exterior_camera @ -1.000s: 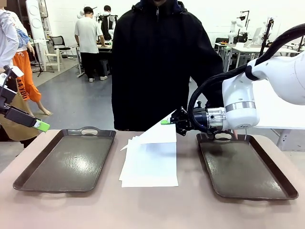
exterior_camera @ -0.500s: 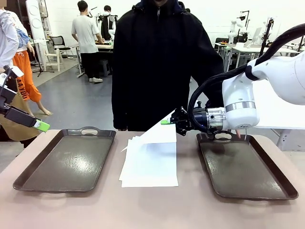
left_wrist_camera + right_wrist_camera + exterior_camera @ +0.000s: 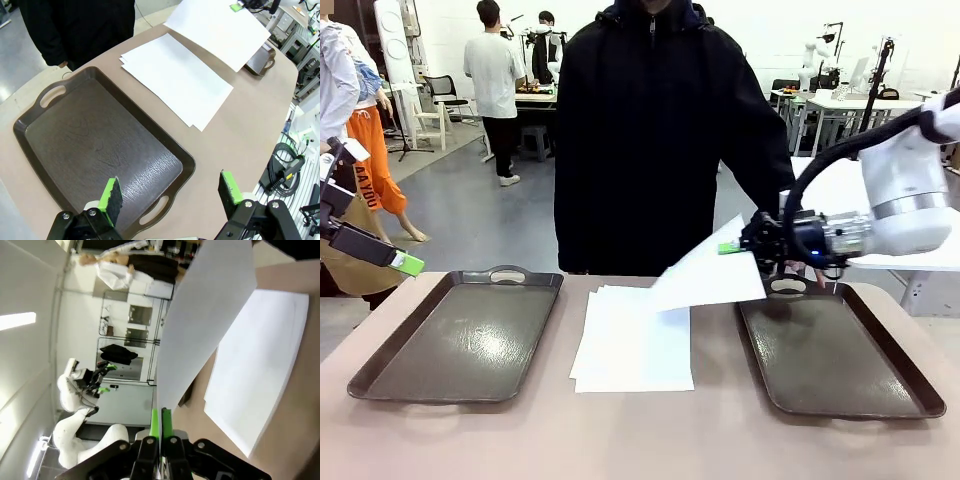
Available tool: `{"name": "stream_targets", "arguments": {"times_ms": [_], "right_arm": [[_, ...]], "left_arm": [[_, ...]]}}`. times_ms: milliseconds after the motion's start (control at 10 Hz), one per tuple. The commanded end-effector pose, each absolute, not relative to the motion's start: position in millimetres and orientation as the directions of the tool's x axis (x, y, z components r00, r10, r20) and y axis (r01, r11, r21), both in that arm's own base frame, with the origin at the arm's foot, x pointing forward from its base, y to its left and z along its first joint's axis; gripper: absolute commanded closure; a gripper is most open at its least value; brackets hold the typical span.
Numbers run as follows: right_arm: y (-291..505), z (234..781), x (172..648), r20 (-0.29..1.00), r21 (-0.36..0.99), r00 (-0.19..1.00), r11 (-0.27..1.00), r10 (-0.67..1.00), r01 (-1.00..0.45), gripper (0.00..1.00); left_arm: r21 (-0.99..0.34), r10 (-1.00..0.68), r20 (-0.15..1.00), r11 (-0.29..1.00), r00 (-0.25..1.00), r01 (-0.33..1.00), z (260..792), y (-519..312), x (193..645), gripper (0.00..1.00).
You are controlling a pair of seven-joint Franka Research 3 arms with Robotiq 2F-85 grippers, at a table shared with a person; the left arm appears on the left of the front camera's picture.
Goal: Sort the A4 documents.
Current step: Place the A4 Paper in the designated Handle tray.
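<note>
A4 documents: lying stacked on table, between left tray and right tray. Right gripper pinching one sheet by its edge, holding it raised and tilted over the stack's far right side. Left gripper hanging wide apart, empty, near left tray.

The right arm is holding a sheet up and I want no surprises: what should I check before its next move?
1. Right fingers shut on the sheet: ok.
2. Stack lying flat and fairly square: ok.
3. Right tray floor bare: ok.
4. Person clear of the right tray: no, a hand is at its far handle.
5. Left fingers open, over the left tray, away from the paper: ok.
</note>
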State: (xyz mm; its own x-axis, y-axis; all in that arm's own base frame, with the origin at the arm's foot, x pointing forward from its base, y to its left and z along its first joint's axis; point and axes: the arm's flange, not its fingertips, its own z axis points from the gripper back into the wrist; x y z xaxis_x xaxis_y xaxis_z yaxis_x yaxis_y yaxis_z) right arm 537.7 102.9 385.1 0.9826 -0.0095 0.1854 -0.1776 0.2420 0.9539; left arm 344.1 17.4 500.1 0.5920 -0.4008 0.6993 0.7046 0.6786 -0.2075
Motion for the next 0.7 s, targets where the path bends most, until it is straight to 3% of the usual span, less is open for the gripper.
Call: {"name": "stream_targets", "arguments": {"times_ms": [0,400,600], "right_arm": [[70.3,376.9,519.4,0.19,0.944,0.98,0.262,0.06,-0.199,0.99],[0.2,353.5,522.5,0.272,0.915,0.95,0.265,0.153,-0.305,0.99],[-16.6,338.4,526.4,0.252,0.886,0.938,0.333,0.239,-0.323,0.99]], "left_arm": [[-0.208,-0.403,0.712,0.66,0.575,0.721,498.4,19.7,345.8,0.0],[-0.208,-0.403,0.712,0.66,0.575,0.721,498.4,19.7,345.8,0.0],[-0.208,-0.403,0.712,0.66,0.575,0.721,498.4,19.7,345.8,0.0]]}}
